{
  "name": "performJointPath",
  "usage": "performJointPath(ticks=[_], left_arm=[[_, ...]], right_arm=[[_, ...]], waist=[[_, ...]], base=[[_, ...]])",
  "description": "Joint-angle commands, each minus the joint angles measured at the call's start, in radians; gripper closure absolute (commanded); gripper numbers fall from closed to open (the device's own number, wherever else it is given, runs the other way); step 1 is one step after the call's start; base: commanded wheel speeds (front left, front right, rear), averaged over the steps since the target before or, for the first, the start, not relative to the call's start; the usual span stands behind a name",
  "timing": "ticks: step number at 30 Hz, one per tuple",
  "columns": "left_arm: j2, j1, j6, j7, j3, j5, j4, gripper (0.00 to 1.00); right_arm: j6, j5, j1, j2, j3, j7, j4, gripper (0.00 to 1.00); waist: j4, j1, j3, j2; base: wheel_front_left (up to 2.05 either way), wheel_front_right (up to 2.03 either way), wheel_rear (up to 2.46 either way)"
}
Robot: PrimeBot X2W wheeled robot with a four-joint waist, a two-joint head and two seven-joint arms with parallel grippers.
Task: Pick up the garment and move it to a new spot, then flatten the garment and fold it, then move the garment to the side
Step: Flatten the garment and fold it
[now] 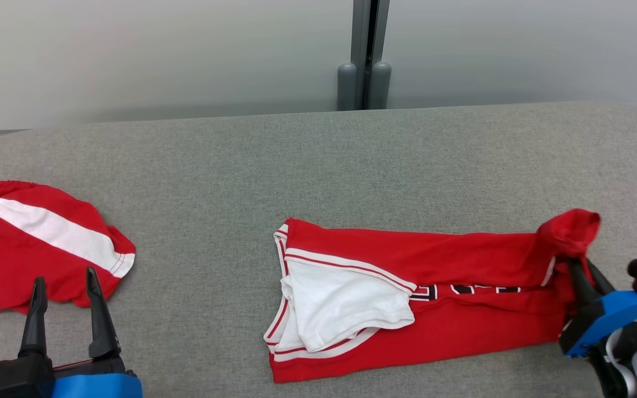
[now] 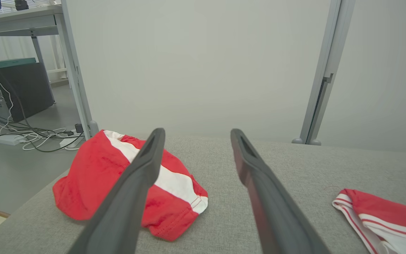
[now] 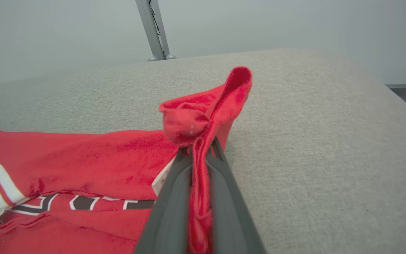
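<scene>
At the far left of the grey, cloth-covered desk [image 1: 318, 155] lies a crumpled red cloth with a broad white stripe [image 1: 31, 237]. Just in front of it are the left jaws, standing wide apart and holding nothing. Their two dark fingers [image 1: 95, 309] point toward this cloth, and in the head view they overlap its near edge.

From the middle toward the right lies the garment [image 1: 440, 260], a red jersey with white and red trim, folded into a long strip on the desk. At its left end the white inner side [image 1: 346, 304] is turned out. Black characters with white outline [image 1: 473, 289] run along a fold, but they are half hidden and I cannot read them.

At the right end the right jaws are closed on the garment. Their fingers [image 3: 174, 197] pinch a bunch of red fabric, so this raised corner [image 1: 570, 229] stands above the desk. A small white label [image 3: 160, 180] shows beside one finger, and no writing on it can be read.
</scene>
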Motion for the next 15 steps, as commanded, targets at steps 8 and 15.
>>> performJointPath(ticks=[8, 15], left_arm=[[-0.004, 0.01, -0.007, -0.004, 0.008, 0.009, 0.005, 0.0], [-0.005, -0.008, -0.009, -0.004, 0.0, 0.006, 0.01, 0.0]], right_arm=[[0.0, 0.032, 0.032, 0.068, 0.162, 0.056, -0.173, 1.0], [0.0, 0.048, -0.013, 0.122, 0.304, 0.081, -0.233, 1.0]], waist=[[0.009, 0.0, -0.001, 0.0], [0.027, 0.0, 0.005, 0.0]], base=[[0.0, 0.0, 0.0], [0.0, 0.0, 0.0]])
